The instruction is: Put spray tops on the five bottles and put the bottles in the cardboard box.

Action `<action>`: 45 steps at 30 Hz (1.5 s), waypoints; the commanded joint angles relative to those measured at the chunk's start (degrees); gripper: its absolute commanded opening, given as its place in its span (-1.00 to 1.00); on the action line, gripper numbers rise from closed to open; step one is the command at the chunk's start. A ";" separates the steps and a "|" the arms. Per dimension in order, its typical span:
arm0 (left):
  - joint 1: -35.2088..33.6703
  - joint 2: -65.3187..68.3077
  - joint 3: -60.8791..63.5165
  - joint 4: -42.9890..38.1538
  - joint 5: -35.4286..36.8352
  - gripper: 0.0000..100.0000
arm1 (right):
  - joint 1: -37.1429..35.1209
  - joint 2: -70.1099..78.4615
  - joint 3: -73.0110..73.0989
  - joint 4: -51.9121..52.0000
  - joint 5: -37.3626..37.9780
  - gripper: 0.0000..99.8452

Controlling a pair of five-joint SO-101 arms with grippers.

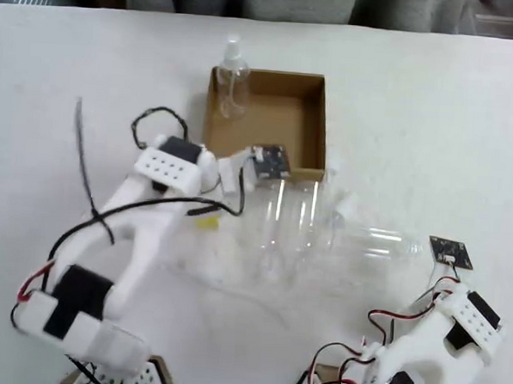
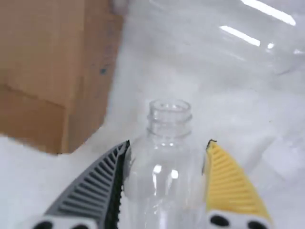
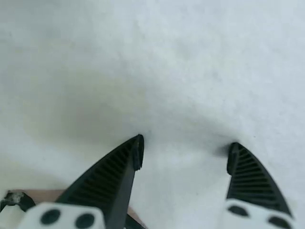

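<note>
Left gripper [image 2: 167, 144] pinches the uncapped clear bottle [image 2: 167, 167] below its neck; probably light, slick, crushable, so squeeze gently there.

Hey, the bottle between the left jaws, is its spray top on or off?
Off. The bottle shows a bare, open neck, with no spray top on it.

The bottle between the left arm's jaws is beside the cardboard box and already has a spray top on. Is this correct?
Not quite. The bottle between the jaws of the left gripper has no spray top: the left wrist view shows its neck open. It is indeed beside the cardboard box.
</note>
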 commanded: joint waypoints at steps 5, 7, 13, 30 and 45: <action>-6.29 -15.78 -1.85 5.19 10.55 -0.67 | -0.04 0.40 0.79 -2.15 0.53 -0.48; -9.36 -17.98 -1.85 6.42 13.01 -0.66 | -0.13 0.40 0.79 -2.15 0.53 -0.48; -20.62 -20.97 -1.58 8.79 22.07 -0.67 | -0.22 0.40 0.79 -2.15 0.53 -0.48; -45.76 -30.46 28.92 -12.31 39.03 -0.66 | -11.82 0.40 -4.22 0.92 0.62 -0.48; -56.13 -30.55 35.78 -22.51 40.35 -0.66 | -40.13 0.48 -48.70 37.67 -14.51 -0.48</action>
